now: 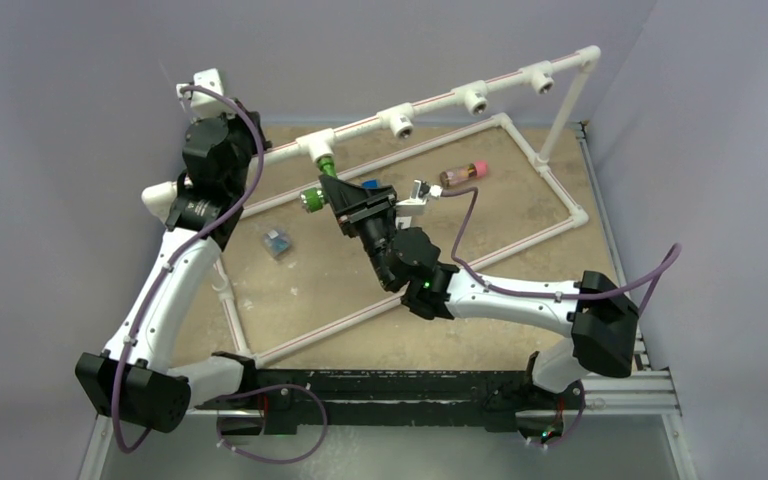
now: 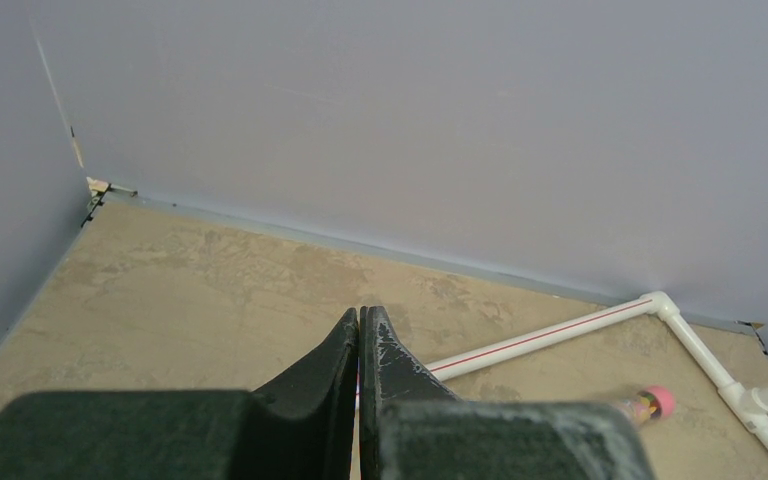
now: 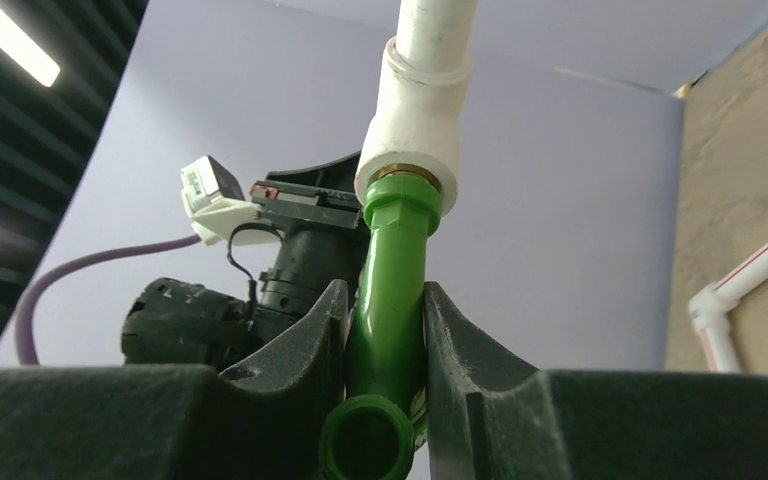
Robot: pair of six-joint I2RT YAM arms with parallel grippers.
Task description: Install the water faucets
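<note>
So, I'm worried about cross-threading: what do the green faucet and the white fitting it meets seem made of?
Green faucet: probably moulded plastic, glossy, uniform colour with soft highlights. White fitting: matte plastic, likely PVC; its mouth shows a brass-coloured ring, possibly a metal insert.

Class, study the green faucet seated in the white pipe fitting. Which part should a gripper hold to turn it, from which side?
Grip the green faucet on its straight barrel, beside its hex collar, from the free spout end. Its other end sits in the white fitting; the barrel's parallel sides suit two fingers.
</note>
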